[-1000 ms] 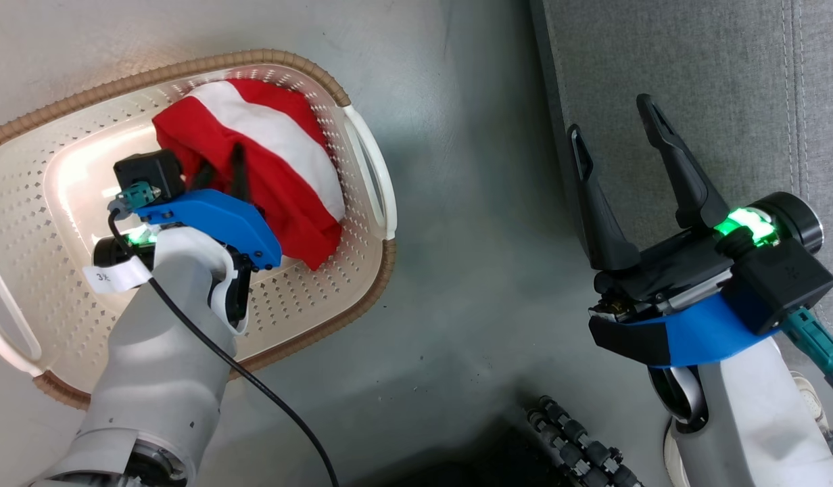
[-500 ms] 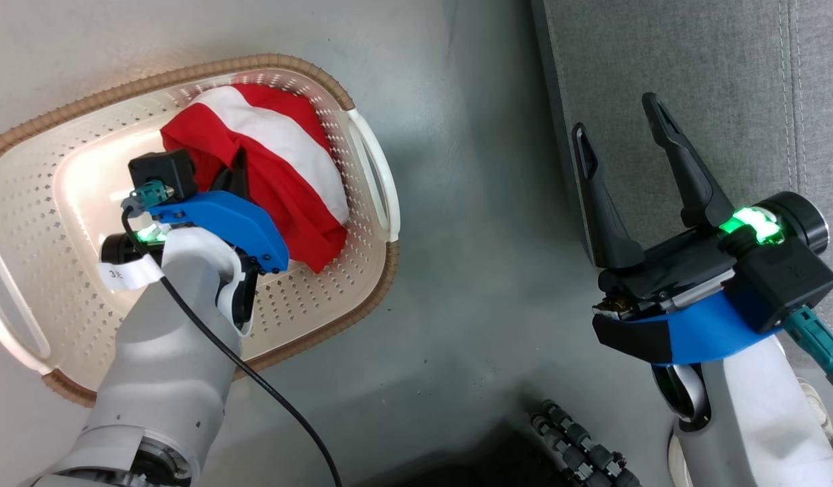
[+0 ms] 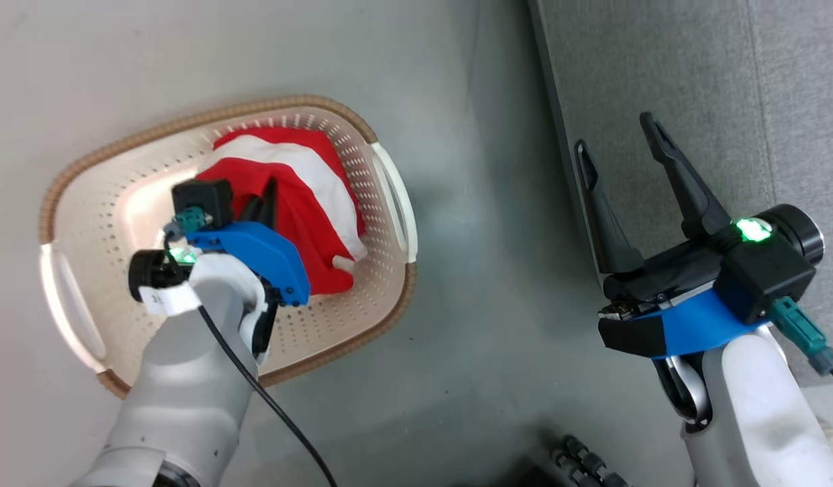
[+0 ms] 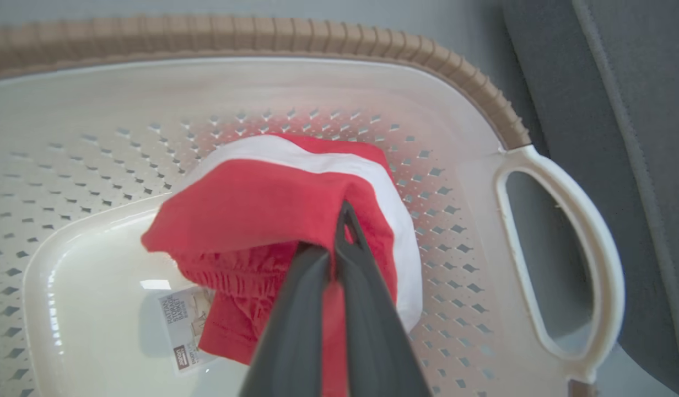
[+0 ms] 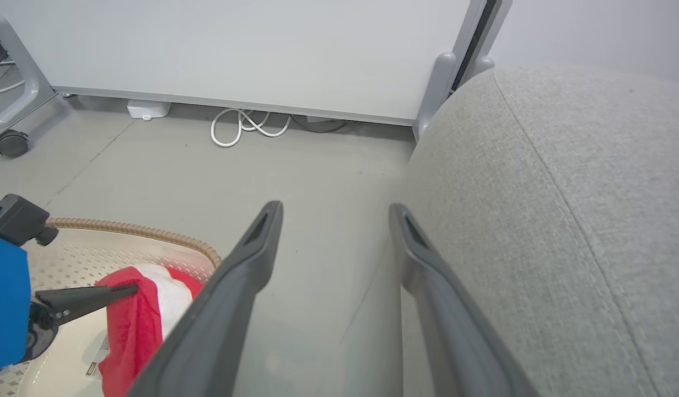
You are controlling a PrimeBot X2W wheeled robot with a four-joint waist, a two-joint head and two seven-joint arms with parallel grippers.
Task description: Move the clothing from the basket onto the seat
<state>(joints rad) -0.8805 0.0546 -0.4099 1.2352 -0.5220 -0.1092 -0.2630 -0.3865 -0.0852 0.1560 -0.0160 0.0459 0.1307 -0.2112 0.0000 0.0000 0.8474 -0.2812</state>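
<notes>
A: Why is the left gripper pinching a top fold of the clothing?
B: To lift it from the basket; it lies by the handle end nearest the seat.
A: And the right gripper?
B: Fingers spread, empty, at the seat's edge.

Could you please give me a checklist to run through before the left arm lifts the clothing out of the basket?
1. Grip: the left gripper is shut on the clothing, with red fabric pinched between its fingers: ok.
2. Both garments caught: the fabric reads as one bundle: cannot tell.
3. Clothing free of the basket: the lower folds hang inside it and no snag is visible: ok.
4. Right gripper out of the way: it is open, holding nothing, by the seat's edge: ok.
5. Landing spot: the seat is bare where visible: ok.
6. Path: the floor between basket and seat is bare: ok.
</notes>
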